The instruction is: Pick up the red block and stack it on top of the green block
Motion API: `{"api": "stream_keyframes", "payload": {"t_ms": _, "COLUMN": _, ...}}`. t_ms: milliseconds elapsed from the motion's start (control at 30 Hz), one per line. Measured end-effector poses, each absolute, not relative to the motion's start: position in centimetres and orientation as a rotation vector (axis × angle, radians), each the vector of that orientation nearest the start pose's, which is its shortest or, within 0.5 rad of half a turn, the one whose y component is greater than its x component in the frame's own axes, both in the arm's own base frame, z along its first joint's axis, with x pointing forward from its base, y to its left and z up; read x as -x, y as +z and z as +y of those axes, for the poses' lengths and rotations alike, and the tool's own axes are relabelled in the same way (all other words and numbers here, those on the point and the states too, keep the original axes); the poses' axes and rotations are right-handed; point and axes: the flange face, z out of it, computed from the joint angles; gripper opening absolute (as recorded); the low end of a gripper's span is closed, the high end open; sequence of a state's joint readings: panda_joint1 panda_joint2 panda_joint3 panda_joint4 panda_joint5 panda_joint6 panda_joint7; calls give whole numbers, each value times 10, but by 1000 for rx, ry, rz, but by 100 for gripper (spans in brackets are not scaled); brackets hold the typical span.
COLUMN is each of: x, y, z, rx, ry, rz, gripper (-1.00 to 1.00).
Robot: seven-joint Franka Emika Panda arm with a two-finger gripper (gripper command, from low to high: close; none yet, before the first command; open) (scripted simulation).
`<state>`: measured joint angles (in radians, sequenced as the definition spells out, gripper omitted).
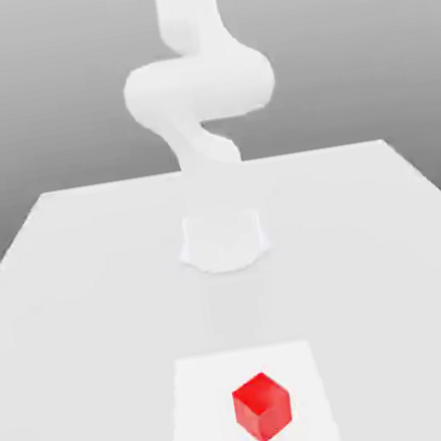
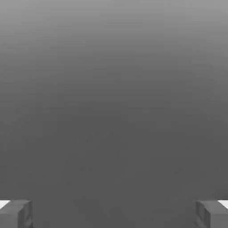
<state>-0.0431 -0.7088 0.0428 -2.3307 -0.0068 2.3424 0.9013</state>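
Note:
A small glossy red block [image 1: 262,406] rests on a paler square patch [image 1: 201,418] near the table's front edge in the exterior view, with one corner turned toward the camera. The white arm [image 1: 198,83] rises from its base [image 1: 224,239] at the table's middle and bends upward, well behind the block. In the hand view my gripper [image 2: 114,214] is open. Its two grey fingertips [image 2: 15,214] stand far apart with nothing between them, against a plain grey background.
The white table [image 1: 65,289] stretches wide on both sides of the arm's base. Its far edge runs behind the arm and its side edges slant toward the front corners.

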Motion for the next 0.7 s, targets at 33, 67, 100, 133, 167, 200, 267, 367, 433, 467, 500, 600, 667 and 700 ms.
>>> {"api": "stream_keyframes", "payload": {"t_ms": 33, "x": -395, "y": 647, "z": 7, "rx": 2438, "ry": -901, "rz": 1239, "gripper": 0}}
{"api": "stream_keyframes", "payload": {"t_ms": 67, "x": -408, "y": 627, "z": 7, "rx": 2435, "ry": -863, "rz": 1299, "gripper": 0}}
{"api": "stream_keyframes", "payload": {"t_ms": 100, "x": -419, "y": 607, "z": 8, "rx": 2430, "ry": -825, "rz": 1357, "gripper": 0}}
{"api": "stream_keyframes", "payload": {"t_ms": 133, "x": -428, "y": 587, "z": 8, "rx": 2424, "ry": -788, "rz": 1416, "gripper": 0}}
{"api": "stream_keyframes", "payload": {"t_ms": 167, "x": -437, "y": 567, "z": 8, "rx": 2417, "ry": -750, "rz": 1473, "gripper": 0}}
{"api": "stream_keyframes", "payload": {"t_ms": 200, "x": -445, "y": 546, "z": 8, "rx": 2407, "ry": -712, "rz": 1530, "gripper": 0}}
{"api": "stream_keyframes", "payload": {"t_ms": 267, "x": -458, "y": 505, "z": 8, "rx": 2384, "ry": -636, "rz": 1642, "gripper": 0}}
{"api": "stream_keyframes", "payload": {"t_ms": 367, "x": -470, "y": 442, "z": 6, "rx": 2337, "ry": -518, "rz": 1807, "gripper": 0}}
{"api": "stream_keyframes", "payload": {"t_ms": 433, "x": -473, "y": 400, "z": 5, "rx": 2299, "ry": -436, "rz": 1914, "gripper": 0}}
{"api": "stream_keyframes", "payload": {"t_ms": 467, "x": -473, "y": 379, "z": 5, "rx": 2277, "ry": -395, "rz": 1967, "gripper": 0}}
{"api": "stream_keyframes", "payload": {"t_ms": 500, "x": -472, "y": 359, "z": 5, "rx": 2254, "ry": -353, "rz": 2019, "gripper": 0}}
{"api": "stream_keyframes", "payload": {"t_ms": 600, "x": -464, "y": 299, "z": 6, "rx": 2175, "ry": -224, "rz": 2172, "gripper": 0}}
{"api": "stream_keyframes", "payload": {"t_ms": 667, "x": -455, "y": 262, "z": 8, "rx": 2113, "ry": -135, "rz": 2272, "gripper": 0}}
{"api": "stream_keyframes", "payload": {"t_ms": 700, "x": -449, "y": 244, "z": 11, "rx": 2083, "ry": -90, "rz": 2317, "gripper": 0}}
